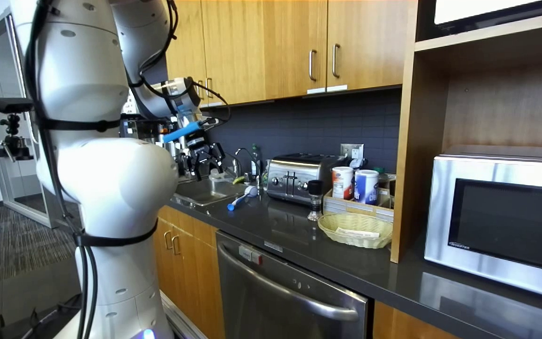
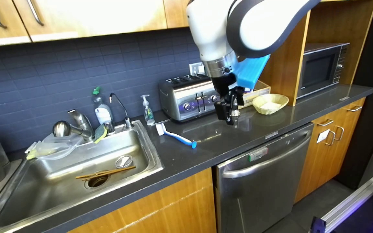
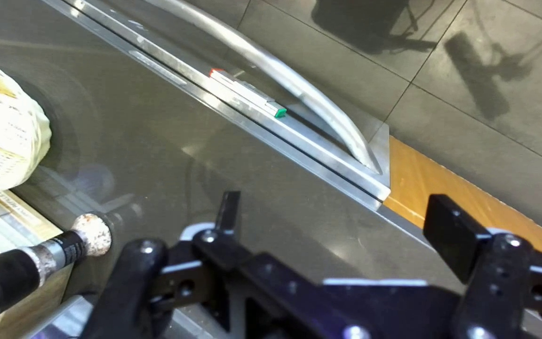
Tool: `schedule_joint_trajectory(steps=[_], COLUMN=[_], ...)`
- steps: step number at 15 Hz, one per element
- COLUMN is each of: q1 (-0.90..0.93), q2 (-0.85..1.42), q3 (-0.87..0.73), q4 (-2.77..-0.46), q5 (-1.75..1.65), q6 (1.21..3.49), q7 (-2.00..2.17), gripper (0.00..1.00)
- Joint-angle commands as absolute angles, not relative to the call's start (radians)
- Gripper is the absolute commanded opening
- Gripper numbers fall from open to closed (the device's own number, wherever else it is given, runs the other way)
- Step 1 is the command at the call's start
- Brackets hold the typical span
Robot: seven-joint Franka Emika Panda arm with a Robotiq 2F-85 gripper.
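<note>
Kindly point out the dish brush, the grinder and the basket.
Dish brush (image 2: 178,137): an exterior view, on the handle.
Grinder (image 3: 18,275): wrist view, on the black cap.
Basket (image 1: 356,241): an exterior view, on the wall.

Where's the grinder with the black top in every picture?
In an exterior view: grinder, right of the middle.
In an exterior view: grinder, right of the middle; its lower end peeks out behind the robot's fingers.
Wrist view: grinder, lower left.
All three show the basket.

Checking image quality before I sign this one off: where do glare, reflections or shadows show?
Wrist view: basket near-white with overexposure, shadows on the floor. In an exterior view, glare bleaches the upper cabinet; in an exterior view, the microwave reflects in the glossy countertop.
</note>
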State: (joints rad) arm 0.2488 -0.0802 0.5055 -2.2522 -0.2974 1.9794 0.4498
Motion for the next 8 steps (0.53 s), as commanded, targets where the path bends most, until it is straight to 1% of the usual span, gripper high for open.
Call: schedule_joint_trajectory(steps=[1, 6, 7, 8], q1=[0.298, 0.343, 0.376, 0.390], q2=[0.018, 0.094, 0.185, 0.202], q3=[0.475, 0.435, 0.445, 0.439], q4=[-2.153, -2.078, -2.008, -1.990], q5=[-0.358, -0.409, -0.440, -0.445], q6=[1.913, 1.858, 1.839, 1.829], q7=[0.503, 0.482, 0.536, 0.534], gripper=[1.00, 1.00, 1.00, 1.00])
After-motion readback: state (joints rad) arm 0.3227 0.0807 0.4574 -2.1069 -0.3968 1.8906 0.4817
